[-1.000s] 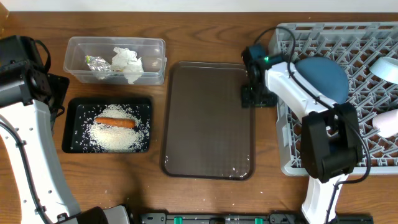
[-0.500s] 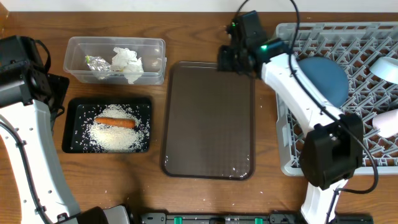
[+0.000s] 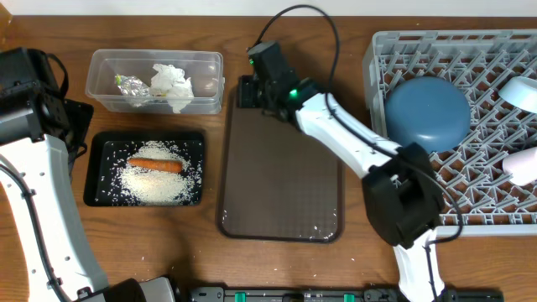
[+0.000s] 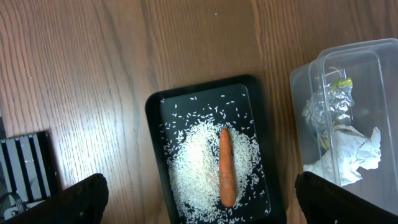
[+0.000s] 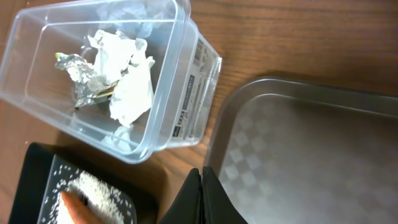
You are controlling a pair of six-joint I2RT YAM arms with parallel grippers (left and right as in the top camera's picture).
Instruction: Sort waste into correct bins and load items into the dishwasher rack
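The clear tub (image 3: 109,63) holds a crumpled white napkin (image 3: 172,84) and a foil wrapper (image 3: 130,85). In front of it the black tray (image 3: 96,168) carries rice (image 3: 159,186) and a carrot (image 3: 154,164). The grey rack (image 3: 382,168) on the right holds a dark-blue bowl (image 3: 428,113), a pale bowl (image 3: 522,91) and a white cup (image 3: 524,164). My right gripper (image 3: 247,91) (image 5: 201,171) is shut with nothing in it, above the brown tray's far left corner beside the tub (image 5: 186,74). My left gripper (image 4: 200,180) hangs wide open high up at the black tray's left side.
The brown serving tray (image 3: 281,168) lies between the bins and the rack, with a few rice grains (image 3: 315,228) near its front edge. The left arm (image 3: 33,109) stands along the table's left side. A black slotted block (image 4: 28,165) sits in front of the black tray.
My right arm has swung left from the middle of the rack's left side along the brown tray's far edge to its far left corner, and its jaws have shut. The left arm has not moved.
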